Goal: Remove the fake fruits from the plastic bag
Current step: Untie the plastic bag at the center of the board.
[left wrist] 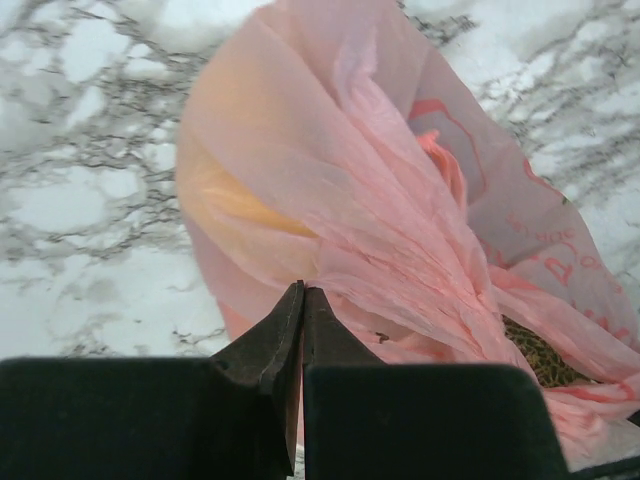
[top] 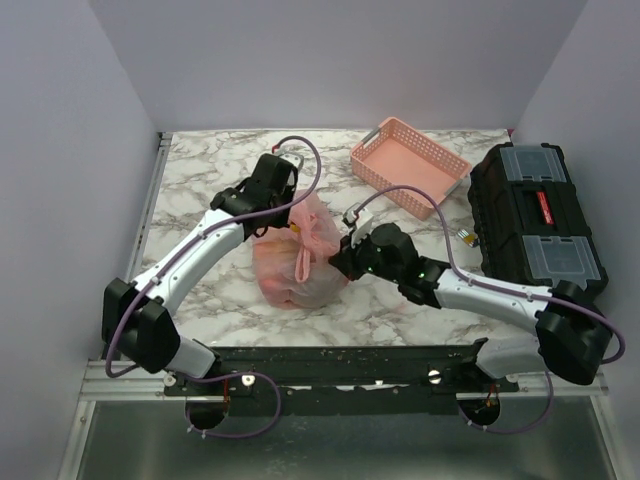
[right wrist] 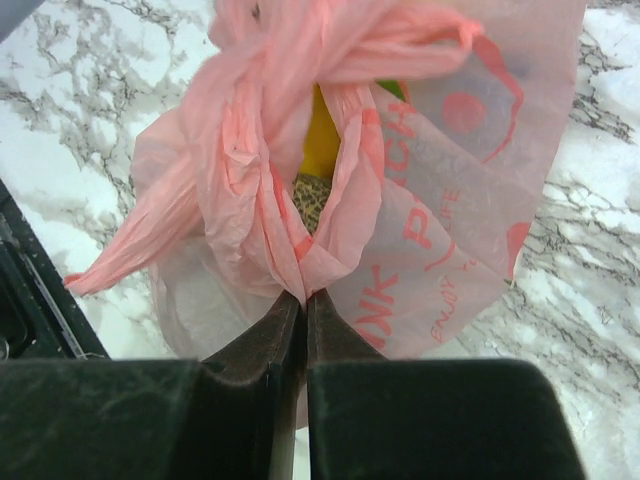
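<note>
Plastic bag | left tool pinches it | right tool pinches it | basket, toolbox far right

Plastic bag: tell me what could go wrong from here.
1. The left gripper and right gripper pinch only thin film of the plastic bag; pulling apart might tear it or slip off.
2. The opening is narrow, a yellow fruit barely showing; fruits may not come out.
3. Neither gripper is free to reach in.
</note>
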You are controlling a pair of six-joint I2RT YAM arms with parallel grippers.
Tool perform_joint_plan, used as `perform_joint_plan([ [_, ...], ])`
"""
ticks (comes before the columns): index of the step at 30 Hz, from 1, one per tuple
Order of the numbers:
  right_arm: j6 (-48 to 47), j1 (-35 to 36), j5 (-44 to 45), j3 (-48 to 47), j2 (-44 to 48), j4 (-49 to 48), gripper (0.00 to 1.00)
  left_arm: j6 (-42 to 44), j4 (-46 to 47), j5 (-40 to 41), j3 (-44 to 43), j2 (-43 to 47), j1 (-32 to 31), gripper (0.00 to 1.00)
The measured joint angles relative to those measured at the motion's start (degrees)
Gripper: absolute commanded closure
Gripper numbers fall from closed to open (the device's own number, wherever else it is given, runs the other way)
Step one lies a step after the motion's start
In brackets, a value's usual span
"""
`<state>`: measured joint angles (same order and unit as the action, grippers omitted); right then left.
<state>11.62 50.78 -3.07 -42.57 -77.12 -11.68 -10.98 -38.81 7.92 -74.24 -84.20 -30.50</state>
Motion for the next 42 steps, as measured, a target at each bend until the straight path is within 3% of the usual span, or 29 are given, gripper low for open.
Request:
perform_joint_plan([
  [5,2.49,0.00,-0.02,3.06,2.80,-0.48,0.88,-0.87,1.70,4.02,1.84,5.18,0.00,1.00],
  [8,4.11,0.00,-0.02,3.76,3.87,-0.61,0.81,-0.87,2.67,3.87,1.92,6.21,0.00,1.00],
  [17,6.43,0.00,-0.09,-0.66,4.79,3.06,0.35,-0.81,2.80,2.19,1.92,6.14,0.00,1.00],
  [22,6.36,0.00,-1.79,-7.30,3.69,2.82,0.26,-0.81,2.82,1.44,1.92,6.14,0.02,1.00],
  [29,6.32,0.00,-3.69,-15.26,-4.28,2.27,0.30,-0.81,2.95,0.92,1.92,6.14,0.02,1.00],
  [37,6.27,0.00,-5.16,-16.41,-8.90,2.32,0.42,-0.79,2.99,0.39,1.92,6.14,0.02,1.00],
  [42,5.51,0.26,-4.94,-16.41,-9.99,2.56,0.57,-0.79,3.06,0.39,1.92,6.14,0.02,1.00],
])
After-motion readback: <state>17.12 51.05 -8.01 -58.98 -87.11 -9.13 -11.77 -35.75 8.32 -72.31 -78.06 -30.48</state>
